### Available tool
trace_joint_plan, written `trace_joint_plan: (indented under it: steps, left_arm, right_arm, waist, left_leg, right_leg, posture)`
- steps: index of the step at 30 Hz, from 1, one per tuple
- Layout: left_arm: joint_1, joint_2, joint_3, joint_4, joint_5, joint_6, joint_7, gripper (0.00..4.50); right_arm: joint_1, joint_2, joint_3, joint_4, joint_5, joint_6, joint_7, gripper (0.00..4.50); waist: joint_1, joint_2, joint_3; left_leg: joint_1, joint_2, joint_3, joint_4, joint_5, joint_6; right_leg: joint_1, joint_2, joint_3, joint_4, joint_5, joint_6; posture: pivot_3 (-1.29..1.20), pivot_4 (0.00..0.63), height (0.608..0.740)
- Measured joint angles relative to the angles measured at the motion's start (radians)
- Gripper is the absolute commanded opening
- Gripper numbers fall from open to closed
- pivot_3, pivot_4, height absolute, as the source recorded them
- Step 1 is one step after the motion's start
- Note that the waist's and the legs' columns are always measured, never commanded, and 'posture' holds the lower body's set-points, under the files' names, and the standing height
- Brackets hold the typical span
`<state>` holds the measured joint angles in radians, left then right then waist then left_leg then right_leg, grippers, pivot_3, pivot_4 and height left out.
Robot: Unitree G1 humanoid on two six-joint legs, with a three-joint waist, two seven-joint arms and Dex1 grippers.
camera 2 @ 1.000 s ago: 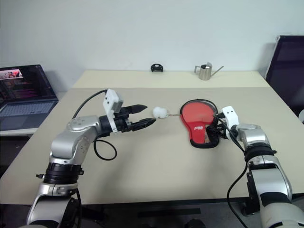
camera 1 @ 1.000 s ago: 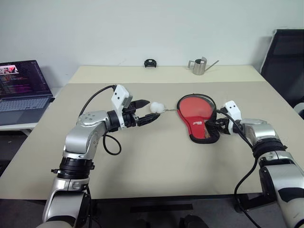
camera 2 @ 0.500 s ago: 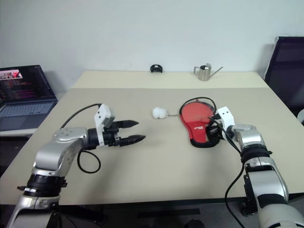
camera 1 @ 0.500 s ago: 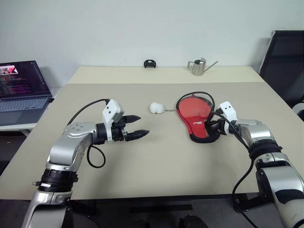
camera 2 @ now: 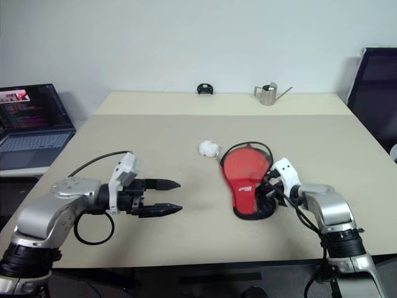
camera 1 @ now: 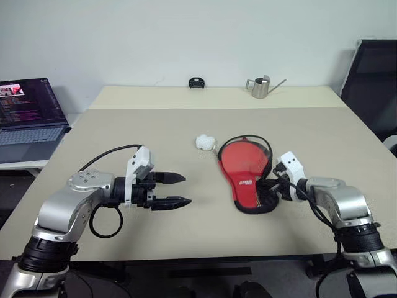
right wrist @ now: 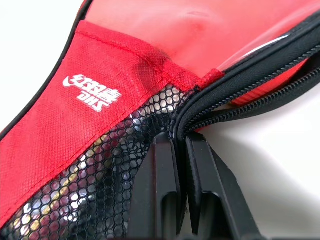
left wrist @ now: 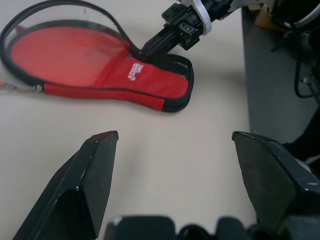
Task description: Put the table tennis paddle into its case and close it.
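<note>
Two pincers over table [camera 1: 186,242], left pincer [camera 1: 180,190] spread wide, right pincer [right wrist: 181,150] clamped on case [camera 1: 245,174] zipper edge, seen close from wrist

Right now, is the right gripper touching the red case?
Touching. The right wrist view shows the right gripper shut, its fingers pinching the case at its zipper edge by the mesh pocket.
</note>
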<state>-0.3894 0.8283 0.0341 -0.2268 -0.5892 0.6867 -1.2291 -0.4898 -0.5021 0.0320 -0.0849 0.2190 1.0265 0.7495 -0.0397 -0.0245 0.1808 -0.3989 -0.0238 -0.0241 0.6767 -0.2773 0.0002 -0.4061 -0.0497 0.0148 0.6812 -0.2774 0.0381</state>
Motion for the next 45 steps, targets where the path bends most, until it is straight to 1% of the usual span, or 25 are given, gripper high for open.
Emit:
trace_joint_plan:
  steps: [5,12,16,19,32,44,45]
  left_arm:
    - [0.031,0.036,-0.003,-0.017,-0.007,0.004,-0.044,4.00]
    - [0.065,0.045,-0.009,-0.048,-0.025,0.006,-0.054,4.00]
    - [0.071,0.048,-0.011,-0.065,-0.038,0.009,-0.061,4.00]
    - [0.073,0.051,-0.017,-0.072,-0.039,0.009,-0.069,4.00]
    - [0.063,0.052,-0.059,-0.075,-0.039,0.005,-0.084,4.00]
    - [0.062,0.052,-0.069,-0.074,-0.038,0.004,-0.088,4.00]
    - [0.062,0.052,-0.069,-0.074,-0.038,0.004,-0.088,4.00]
  right_arm:
    - [0.082,0.026,-0.006,-0.170,0.054,0.113,-0.052,0.03]
    - [0.192,0.122,-0.053,-0.375,0.118,0.272,-0.166,0.03]
    - [0.246,0.155,-0.082,-0.464,0.153,0.343,-0.208,0.03]
    - [0.277,0.158,-0.098,-0.508,0.174,0.375,-0.228,0.03]
    - [0.343,0.161,-0.140,-0.585,0.246,0.424,-0.280,0.03]
    - [0.352,0.173,-0.153,-0.590,0.282,0.435,-0.323,0.03]
    - [0.353,0.174,-0.155,-0.590,0.285,0.436,-0.327,0.30]
  waist:
    - [0.001,0.000,0.000]
    - [0.004,0.000,0.000]
    - [0.007,0.000,0.000]
    - [0.008,0.000,0.000]
    - [0.010,0.000,0.000]
    - [0.010,0.000,0.000]
    - [0.010,0.000,0.000]
  left_leg:
    - [0.000,0.000,0.000,0.000,0.000,0.000]
    - [0.000,0.000,-0.001,0.000,0.000,0.000]
    - [0.000,0.000,-0.001,0.000,0.000,0.000]
    - [0.000,0.000,-0.001,0.000,0.000,0.000]
    - [0.000,0.000,-0.001,0.000,0.000,0.000]
    - [0.000,0.000,-0.001,0.000,0.000,0.000]
    - [0.000,0.000,-0.001,0.000,0.000,0.000]
  right_leg:
    - [0.000,0.000,0.000,-0.001,0.000,0.000]
    - [0.000,0.000,0.000,-0.001,0.000,0.000]
    - [0.000,0.000,0.000,-0.001,0.000,0.000]
    - [0.000,0.000,-0.001,-0.001,0.000,0.000]
    - [0.001,0.000,-0.001,-0.001,-0.001,0.000]
    - [0.001,0.000,-0.001,-0.001,-0.001,0.000]
    - [0.001,0.000,-0.001,-0.001,-0.001,0.000]
  posture:
    - [0.00,0.150,0.740]
    - [0.00,0.150,0.740]
    - [0.00,0.150,0.740]
    - [0.00,0.150,0.740]
    - [0.00,0.150,0.740]
    - [0.00,0.150,0.740]
    - [0.00,0.150,0.740]
